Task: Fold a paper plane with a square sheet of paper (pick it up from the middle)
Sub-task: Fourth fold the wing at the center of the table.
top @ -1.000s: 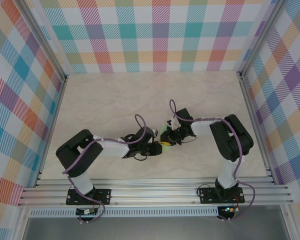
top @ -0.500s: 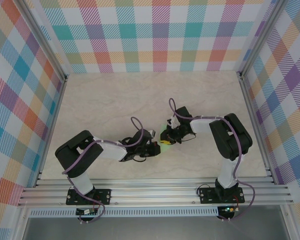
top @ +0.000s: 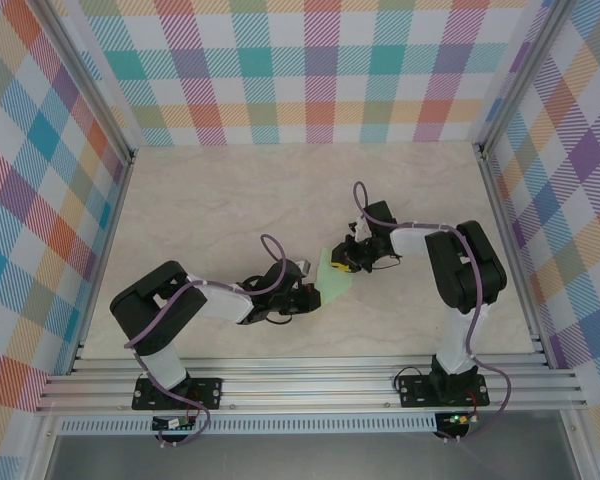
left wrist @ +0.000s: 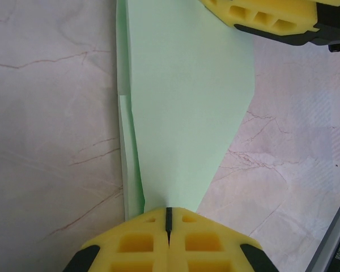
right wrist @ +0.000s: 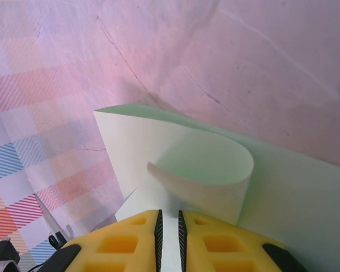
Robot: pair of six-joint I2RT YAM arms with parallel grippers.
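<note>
The sheet of paper [top: 334, 281], pale mint green and folded to a tapering shape, spans the gap between my two grippers at mid-table. My left gripper [top: 315, 296] is shut on its narrow near end; in the left wrist view the jaws [left wrist: 169, 209] meet on the paper [left wrist: 187, 102], whose layered edges show along the left. My right gripper [top: 348, 262] is part open over the wider far end, its yellow fingers [left wrist: 260, 14] visible there. In the right wrist view its jaws [right wrist: 169, 214] stand a sliver apart with paper [right wrist: 181, 164] between them, and one layer curls up in a loop.
The marbled beige table [top: 230, 200] is walled by checked panels on the left, back and right. An aluminium rail [top: 310, 385] with both arm bases runs along the near edge. Purple cables loop over both arms.
My right gripper has drawn back up and to the right, and more of the paper now shows between the grippers. The left gripper has closed on its end and held still.
</note>
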